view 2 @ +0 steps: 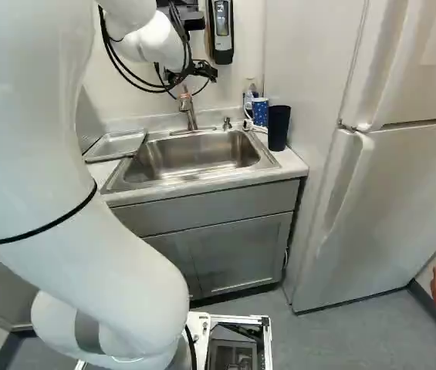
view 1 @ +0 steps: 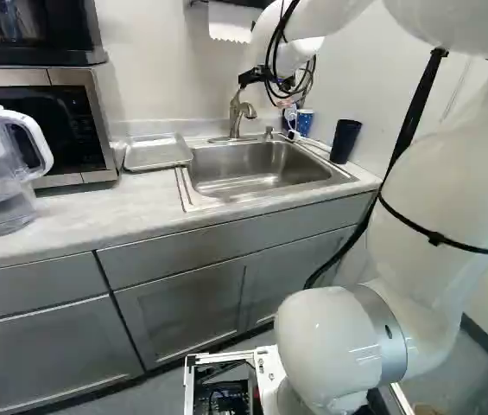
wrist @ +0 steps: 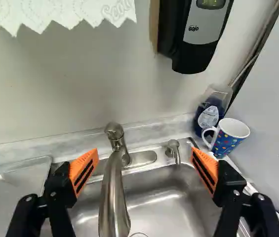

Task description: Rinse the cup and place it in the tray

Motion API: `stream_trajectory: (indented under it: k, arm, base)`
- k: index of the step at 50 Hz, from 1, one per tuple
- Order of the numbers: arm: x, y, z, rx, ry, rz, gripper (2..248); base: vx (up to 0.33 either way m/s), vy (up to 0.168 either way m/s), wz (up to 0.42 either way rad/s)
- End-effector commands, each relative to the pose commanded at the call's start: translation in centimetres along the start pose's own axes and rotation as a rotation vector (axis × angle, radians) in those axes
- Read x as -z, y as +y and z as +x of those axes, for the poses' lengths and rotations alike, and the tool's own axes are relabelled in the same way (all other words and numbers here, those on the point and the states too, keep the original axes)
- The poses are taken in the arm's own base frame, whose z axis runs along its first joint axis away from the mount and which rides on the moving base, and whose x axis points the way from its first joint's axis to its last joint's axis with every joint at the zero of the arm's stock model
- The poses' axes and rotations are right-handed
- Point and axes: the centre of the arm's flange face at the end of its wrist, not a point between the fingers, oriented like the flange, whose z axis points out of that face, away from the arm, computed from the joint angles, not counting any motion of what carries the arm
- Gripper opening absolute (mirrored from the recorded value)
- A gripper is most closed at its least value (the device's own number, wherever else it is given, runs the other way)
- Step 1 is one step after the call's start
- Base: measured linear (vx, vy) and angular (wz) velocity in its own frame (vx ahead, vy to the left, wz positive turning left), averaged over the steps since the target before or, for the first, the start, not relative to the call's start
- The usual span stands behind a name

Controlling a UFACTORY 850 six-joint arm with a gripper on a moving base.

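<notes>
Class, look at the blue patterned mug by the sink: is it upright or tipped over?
Upright: the mug has its rim uppermost in both base views, and its mouth opens upward in the wrist view.

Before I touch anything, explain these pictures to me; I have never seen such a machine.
The machine is a white robot arm. Two pictures come from cameras on its base, behind the arm, one to each side. The third comes from its wrist, looking along the hand.

Ahead is a counter with a metal sink and a faucet. Left of the sink lies a metal tray; on the other side stand a patterned mug, a dark cup and a bottle.

The hand's two orange-padded fingers are spread, and it holds nothing.
</notes>
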Motion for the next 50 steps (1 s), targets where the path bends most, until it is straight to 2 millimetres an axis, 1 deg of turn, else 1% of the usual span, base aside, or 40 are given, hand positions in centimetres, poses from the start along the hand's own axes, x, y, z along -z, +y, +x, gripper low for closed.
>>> stream_trajectory:
  k: [50]
  arm:
    - [-4.8, -0.2, 1.0, 0.001, -0.094, 0.003, 247]
  base:
    - [0.000, 0.000, 0.000]
